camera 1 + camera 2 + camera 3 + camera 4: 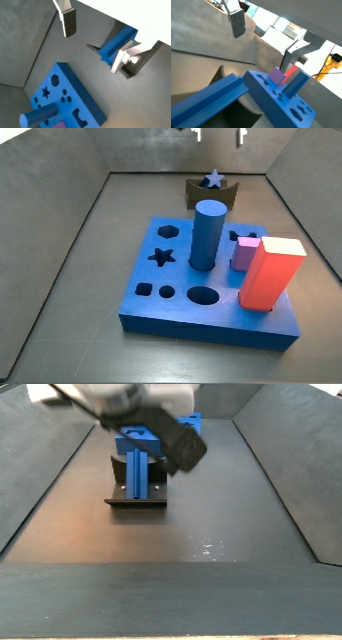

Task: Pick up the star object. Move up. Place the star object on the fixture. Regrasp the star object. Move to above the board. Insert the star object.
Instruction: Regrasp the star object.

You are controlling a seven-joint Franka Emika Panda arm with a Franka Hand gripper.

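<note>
The star object (213,177), a slim dark-blue peg, lies in the notch of the small dark fixture (210,196) at the far end of the floor, behind the board (174,288). It also shows in a side view (138,466) and in both wrist views (119,41) (208,102). My gripper (221,136) hangs above the fixture, open and empty. In both wrist views (92,52) (262,51) its fingers (68,21) stand wide apart, clear of the peg. The board's star hole (162,256) is open.
On the board stand a thick round blue cylinder (209,234), a purple block (246,253) and a red block (273,274). Grey walls (67,238) slope up around the floor on all sides.
</note>
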